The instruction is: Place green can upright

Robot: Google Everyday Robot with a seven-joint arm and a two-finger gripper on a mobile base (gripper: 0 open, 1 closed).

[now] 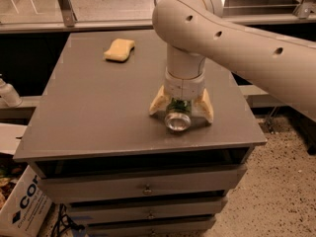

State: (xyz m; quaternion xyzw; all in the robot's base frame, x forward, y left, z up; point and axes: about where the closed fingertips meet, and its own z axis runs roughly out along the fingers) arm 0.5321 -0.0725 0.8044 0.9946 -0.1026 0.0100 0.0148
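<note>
The green can (177,113) lies on its side near the front right of the grey table (89,112), with its silver end facing the camera. My gripper (181,107) has come down over the can from above. It is open, with one tan finger (159,104) to the can's left and the other to its right, both close to its sides. The white arm hides most of the can's green body.
A yellow sponge (119,50) lies at the back left of the table. The table's front edge runs just below the can. Drawers (143,187) sit under the top. A white bottle (7,93) and a cardboard box (22,209) are at the left.
</note>
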